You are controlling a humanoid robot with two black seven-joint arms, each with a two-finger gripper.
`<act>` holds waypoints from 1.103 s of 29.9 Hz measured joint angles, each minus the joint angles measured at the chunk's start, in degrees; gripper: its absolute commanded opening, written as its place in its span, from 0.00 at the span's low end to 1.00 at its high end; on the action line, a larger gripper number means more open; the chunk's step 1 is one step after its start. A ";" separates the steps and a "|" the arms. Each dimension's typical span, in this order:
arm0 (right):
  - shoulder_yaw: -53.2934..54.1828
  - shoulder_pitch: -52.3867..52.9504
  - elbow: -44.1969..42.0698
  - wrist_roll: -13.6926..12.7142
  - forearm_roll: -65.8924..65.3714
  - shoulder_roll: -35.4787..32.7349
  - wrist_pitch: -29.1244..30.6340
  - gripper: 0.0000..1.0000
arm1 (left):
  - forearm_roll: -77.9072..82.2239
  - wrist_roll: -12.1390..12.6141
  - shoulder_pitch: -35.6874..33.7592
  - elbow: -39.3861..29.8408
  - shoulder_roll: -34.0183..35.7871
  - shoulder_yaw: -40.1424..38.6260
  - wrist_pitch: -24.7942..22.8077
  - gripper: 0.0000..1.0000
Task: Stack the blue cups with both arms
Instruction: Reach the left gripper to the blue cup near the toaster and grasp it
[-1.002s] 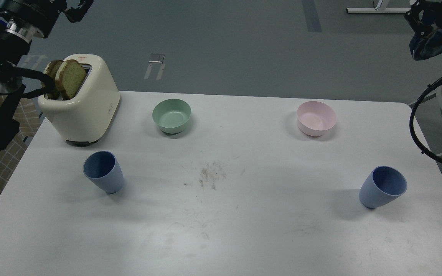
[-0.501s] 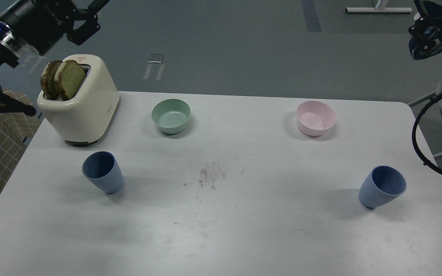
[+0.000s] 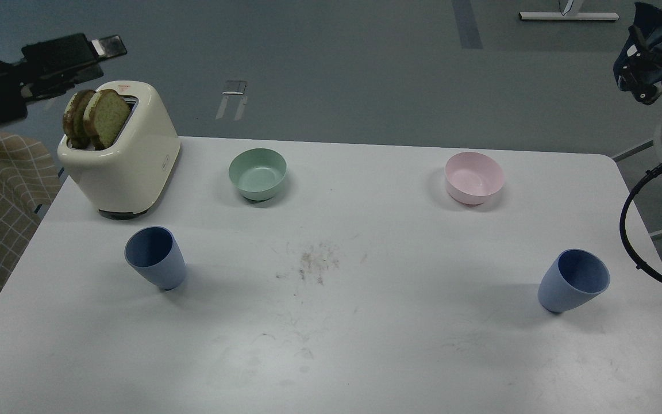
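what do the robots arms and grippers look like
Both are black. The left gripper is a blocky black body ending in flat, straight fingers, one with a lighter grey glossy face. The right gripper is a chunkier black housing with small silver screws, white lettering and some dark blue showing behind it. A thick black cable loops below the right arm.
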 measured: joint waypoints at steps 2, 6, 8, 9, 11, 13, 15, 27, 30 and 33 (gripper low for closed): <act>0.15 -0.01 0.00 0.00 0.00 0.00 0.00 1.00 | 4.21 -0.06 2.00 -0.95 1.29 0.02 0.00 0.92; 0.27 -0.01 0.00 0.00 0.03 0.00 0.00 1.00 | 11.85 -1.11 3.96 -2.21 1.91 0.20 0.00 0.85; 0.28 -0.01 0.02 0.00 0.03 0.00 0.00 1.00 | 13.87 -1.47 4.31 -3.80 1.92 1.24 0.00 0.85; 0.31 -0.04 0.04 0.00 0.03 0.00 0.00 1.00 | 14.49 -1.55 4.41 -4.62 1.92 2.02 0.00 0.85; 0.39 -0.25 0.05 0.00 0.03 0.00 0.00 1.00 | 16.24 -1.58 4.56 -5.61 1.63 3.73 0.00 0.84; 0.61 -0.46 0.05 0.00 0.03 -0.01 0.00 1.00 | 18.53 -1.57 4.74 -5.57 0.96 4.82 0.00 0.81; 0.96 -0.63 0.08 0.00 0.03 -0.07 0.00 1.00 | 21.13 -1.58 4.79 -4.98 -0.21 5.88 0.00 0.79; 2.79 -2.03 0.11 0.00 0.18 0.16 0.00 1.00 | 27.63 -1.58 4.86 -0.54 -3.85 13.71 0.64 0.64; 2.81 -2.05 0.11 0.00 0.23 0.19 0.00 1.00 | 27.62 -1.65 4.86 0.20 -3.85 15.83 1.98 0.58; 2.84 -2.05 0.13 0.00 0.25 0.22 0.00 1.00 | 27.59 -1.68 4.86 0.55 -4.00 16.37 2.48 0.55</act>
